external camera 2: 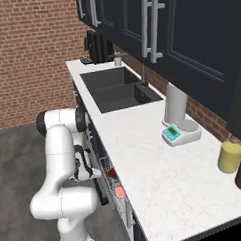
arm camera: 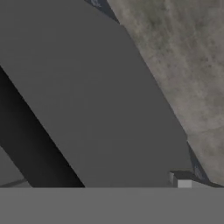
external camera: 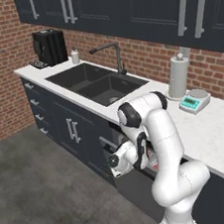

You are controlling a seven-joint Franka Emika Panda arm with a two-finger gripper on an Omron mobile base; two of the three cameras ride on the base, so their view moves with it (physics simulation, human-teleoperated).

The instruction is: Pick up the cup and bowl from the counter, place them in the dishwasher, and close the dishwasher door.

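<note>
Marbled white surface (external camera 2: 160, 175), smooth and flat, above the dishwasher (external camera: 136, 183). Inside its silver wire rack (external camera 2: 106, 166): dark red bowl (external camera 2: 111, 173), half hidden, and a round salmon-red cup (external camera 2: 120, 192) mouth beside it. Flat grey dishwasher door (arm camera: 100, 109) partly lowered, cut off at edges. Hand tucked below the surface; open or closed, cannot tell.

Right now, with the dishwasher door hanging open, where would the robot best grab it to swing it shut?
Probably at the free outer edge of the dishwasher door, the edge by the black handle bar in the hand view, coming from underneath and lifting toward the counter. Its inner face is a flat, smooth grey slab with nothing to pinch, but I can see its handle.
</note>
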